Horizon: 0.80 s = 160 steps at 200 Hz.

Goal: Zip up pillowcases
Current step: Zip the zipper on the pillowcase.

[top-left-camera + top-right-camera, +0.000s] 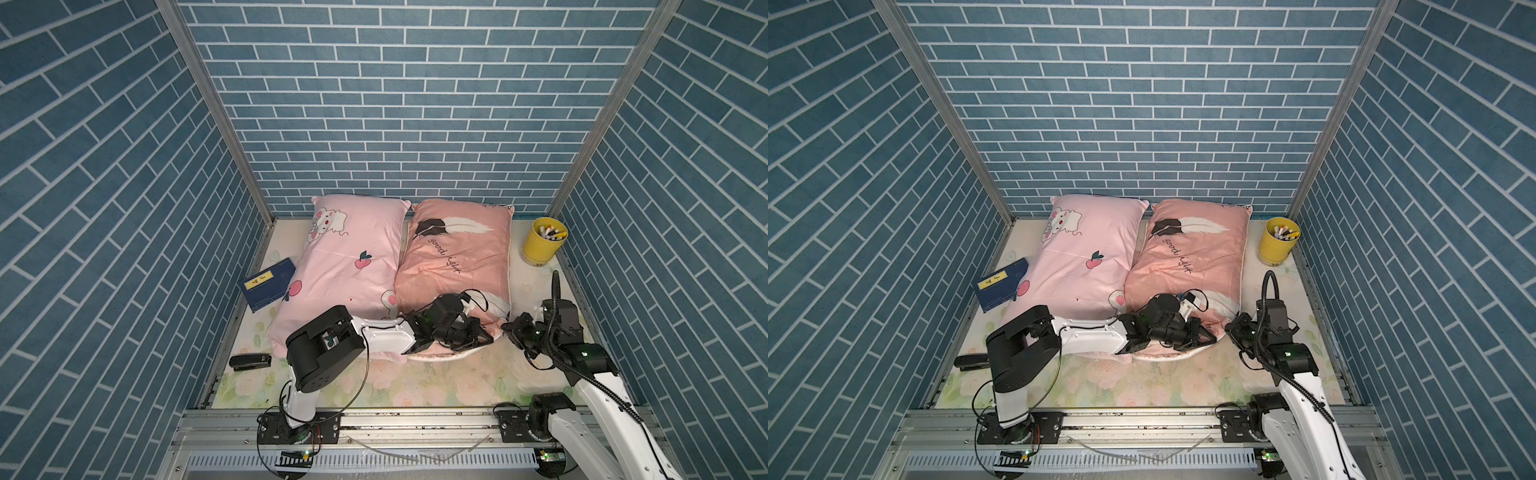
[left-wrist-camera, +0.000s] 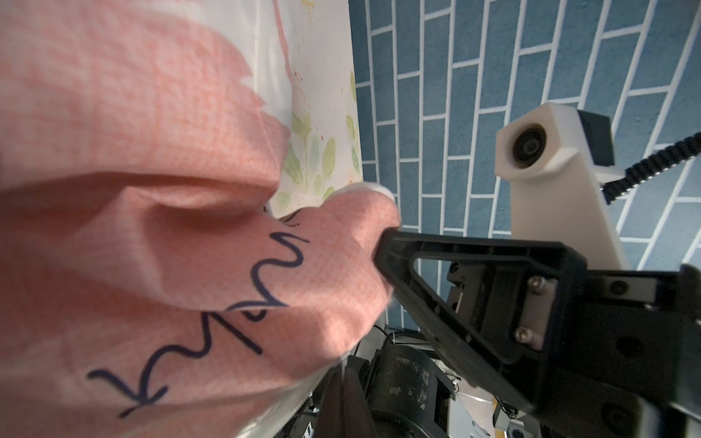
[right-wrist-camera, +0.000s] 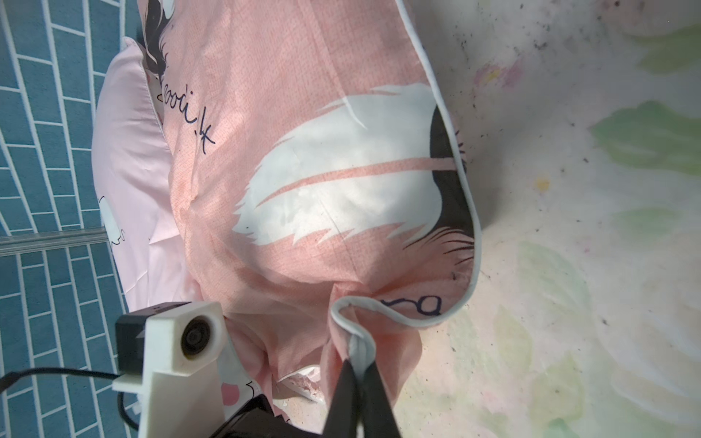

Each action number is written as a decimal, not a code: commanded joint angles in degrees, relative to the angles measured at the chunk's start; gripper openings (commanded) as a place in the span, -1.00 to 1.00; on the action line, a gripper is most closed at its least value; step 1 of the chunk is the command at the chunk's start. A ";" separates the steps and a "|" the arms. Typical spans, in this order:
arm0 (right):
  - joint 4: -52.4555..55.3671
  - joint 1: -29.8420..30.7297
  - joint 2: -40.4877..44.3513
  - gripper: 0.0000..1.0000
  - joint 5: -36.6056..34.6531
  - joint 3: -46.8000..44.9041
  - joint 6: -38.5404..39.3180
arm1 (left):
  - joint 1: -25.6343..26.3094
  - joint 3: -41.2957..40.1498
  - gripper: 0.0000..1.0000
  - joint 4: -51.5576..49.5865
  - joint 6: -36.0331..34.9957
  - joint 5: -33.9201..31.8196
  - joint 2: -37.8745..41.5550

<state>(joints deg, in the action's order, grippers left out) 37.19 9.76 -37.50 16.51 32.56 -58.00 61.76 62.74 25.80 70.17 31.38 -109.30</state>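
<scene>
Where your right fingers (image 3: 339, 398) press together, they pinch the white piped edge (image 3: 356, 341) of the salmon-pink feather-print stuffed fabric pillowcase (image 1: 453, 266); your left fingers (image 2: 474, 244) clamp a bunched fold at its near edge. It lies on the floral table (image 1: 415, 382), touching the light pink bunny-print stuffed fabric pillowcase (image 1: 345, 266).

I read "good night" in dark script on the salmon pillowcase (image 1: 457, 249) in a top view. The blue book (image 1: 272, 291) bears a yellow label (image 1: 258, 281), possibly Chinese characters, too small to read.
</scene>
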 commanded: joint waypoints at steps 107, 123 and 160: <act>6.05 -0.61 1.94 -1.00 -9.02 3.60 3.96 | -0.97 -2.45 -1.00 -14.45 -11.39 3.41 4.11; 6.51 -0.66 1.91 -1.00 -9.94 3.67 4.45 | -0.95 -2.52 -1.00 -15.66 -12.27 3.43 4.57; 8.31 -1.16 1.71 -1.00 -13.02 3.98 5.92 | -0.99 -2.89 -1.00 -16.31 -12.94 4.11 4.95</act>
<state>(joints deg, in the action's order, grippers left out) 42.98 9.19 -36.05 8.12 33.69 -54.30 61.10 60.99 12.21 59.29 34.37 -106.00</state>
